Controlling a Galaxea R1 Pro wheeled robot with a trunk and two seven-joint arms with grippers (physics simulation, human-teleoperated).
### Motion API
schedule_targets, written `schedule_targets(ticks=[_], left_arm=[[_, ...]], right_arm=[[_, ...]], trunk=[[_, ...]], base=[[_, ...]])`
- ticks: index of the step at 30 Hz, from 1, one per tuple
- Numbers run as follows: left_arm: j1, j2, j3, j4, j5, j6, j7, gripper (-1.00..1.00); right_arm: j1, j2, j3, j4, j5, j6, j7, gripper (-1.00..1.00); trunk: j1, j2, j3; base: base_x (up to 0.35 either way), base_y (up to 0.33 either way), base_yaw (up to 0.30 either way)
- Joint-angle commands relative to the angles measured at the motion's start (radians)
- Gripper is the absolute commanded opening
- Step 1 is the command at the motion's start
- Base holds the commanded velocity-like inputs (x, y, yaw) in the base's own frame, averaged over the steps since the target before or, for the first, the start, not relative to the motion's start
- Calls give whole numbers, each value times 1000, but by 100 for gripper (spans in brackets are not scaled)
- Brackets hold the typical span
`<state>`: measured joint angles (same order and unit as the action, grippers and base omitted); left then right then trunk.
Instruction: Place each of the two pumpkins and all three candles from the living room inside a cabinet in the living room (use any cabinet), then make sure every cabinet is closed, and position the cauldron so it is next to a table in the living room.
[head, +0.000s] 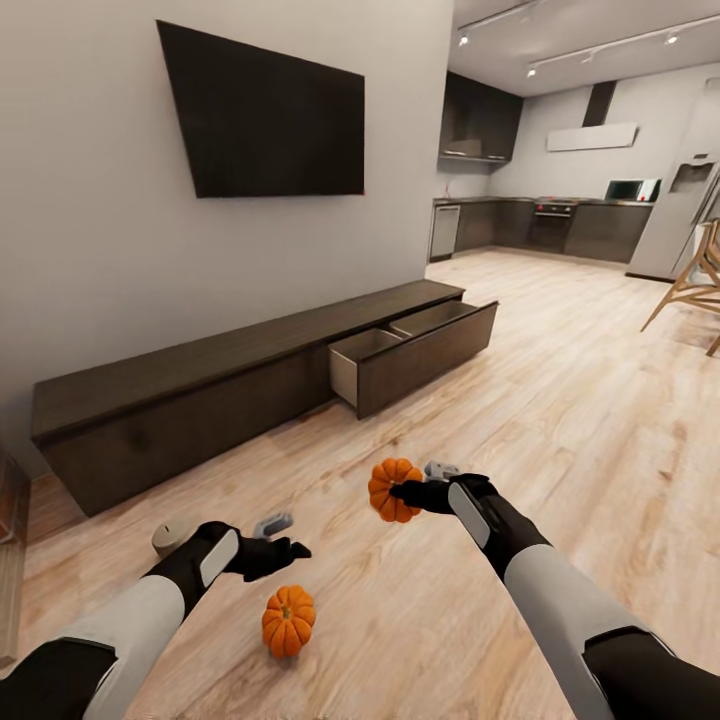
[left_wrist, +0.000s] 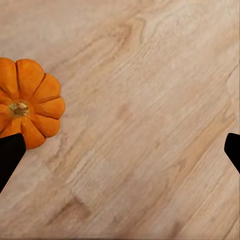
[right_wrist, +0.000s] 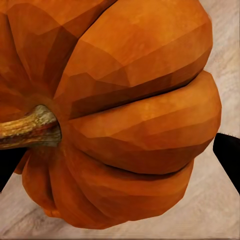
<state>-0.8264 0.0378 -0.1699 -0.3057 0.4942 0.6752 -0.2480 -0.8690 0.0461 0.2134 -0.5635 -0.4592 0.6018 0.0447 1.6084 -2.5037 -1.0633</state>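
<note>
A: Two pumpkins are accounted for. One pumpkin (head: 393, 489) is clamped in the right hand (head: 408, 492) and carried above the wooden floor (head: 560, 400); the second pumpkin (head: 288, 620) lies on the floor, near and just right of the left hand (head: 290, 549).

B: And the left hand?

A: Its fingers are spread apart with nothing between them; in the left wrist view only bare boards are seen between the fingertips (left_wrist: 10, 155), with the second pumpkin (left_wrist: 27, 102) off to one side.

B: What could be expected to go wrong?

A: The held pumpkin is round and ribbed, and in the right wrist view the pumpkin (right_wrist: 120, 115) bulges well past the fingers, so a slip during the carry to the cabinet (head: 240, 380) is judged possible. It would likely roll if dropped. The open drawer (head: 415, 352) juts out into the floor at the cabinet's right end; it could be struck by the arm if the approach were made too low.

B: What cannot be made out?

A: How firmly the pumpkin is gripped cannot be told, since the contact points are covered by the fruit itself. One candle (head: 170, 537) is partly hidden behind the left forearm, on the floor at near left. The drawer's inside is seen only as pale walls; its contents cannot be judged.
</note>
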Motion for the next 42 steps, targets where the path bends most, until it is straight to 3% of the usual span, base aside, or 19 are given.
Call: schedule_targets(ticks=[1,10,14,21,27,31,42], left_arm=[[0,4,-3,-1,0,3,-4,100],[0,53,14,2,2,3,-4,100],[0,59,53,53,4,-2,-5,100],[0,68,62,69,4,-3,-5,100],[0,75,75,68,4,-2,-5,100],[0,76,78,69,4,-2,-5,100],[0,76,79,66,4,-3,-5,100]], right_arm=[[-1,0,1,-1,2,4,3,-100],[-1,0,1,-2,2,2,8,-100],[-1,0,3,-3,2,1,9,-100],[-1,0,7,-22,2,1,7,-100],[1,1,7,-131,2,18,13,-100],[4,1,6,-250,2,77,13,-100],[10,1,6,-387,2,157,12,-100]], trunk=[[0,-1,-5],[4,-3,-40],[6,-4,-58],[9,-5,-87],[12,-7,-110],[14,-8,-125],[19,-10,-168]], base=[[0,0,0],[0,0,0],[0,0,82],[0,0,29],[0,0,1],[0,0,0],[0,0,0]])
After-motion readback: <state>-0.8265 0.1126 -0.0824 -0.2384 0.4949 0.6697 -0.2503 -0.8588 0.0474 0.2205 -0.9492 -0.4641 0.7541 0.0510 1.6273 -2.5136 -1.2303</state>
